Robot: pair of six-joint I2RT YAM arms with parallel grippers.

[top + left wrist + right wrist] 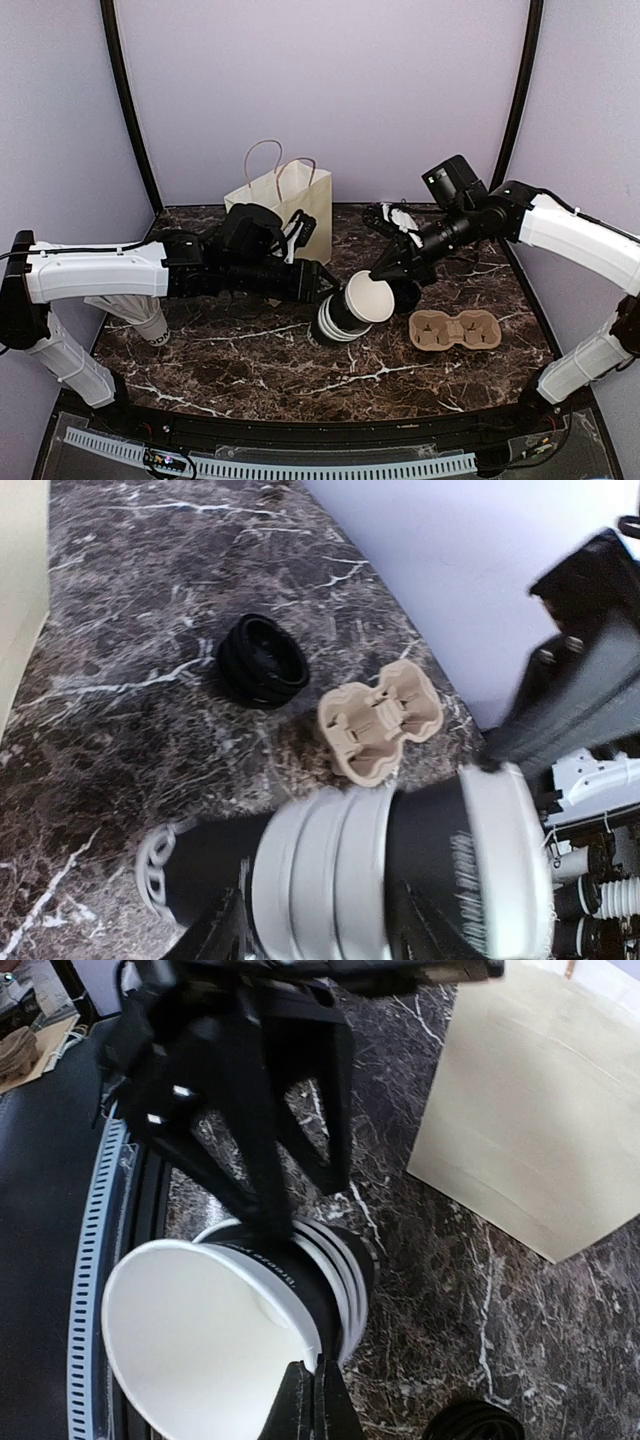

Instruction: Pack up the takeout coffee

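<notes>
Left arm [100,270], right arm [580,235]: white shells, black joints, thin black cables. Left pincer [328,298], right pincer [380,272]: black.

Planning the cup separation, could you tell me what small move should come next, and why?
Probably draw the right claw back to slide the front cup off the stack: it pinches that cup's rim, while the left claw straddles the stack.

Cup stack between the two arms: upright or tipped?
Tipped: the cup stack is sideways, its open mouth facing the right gripper, which pinches the rim.
</notes>
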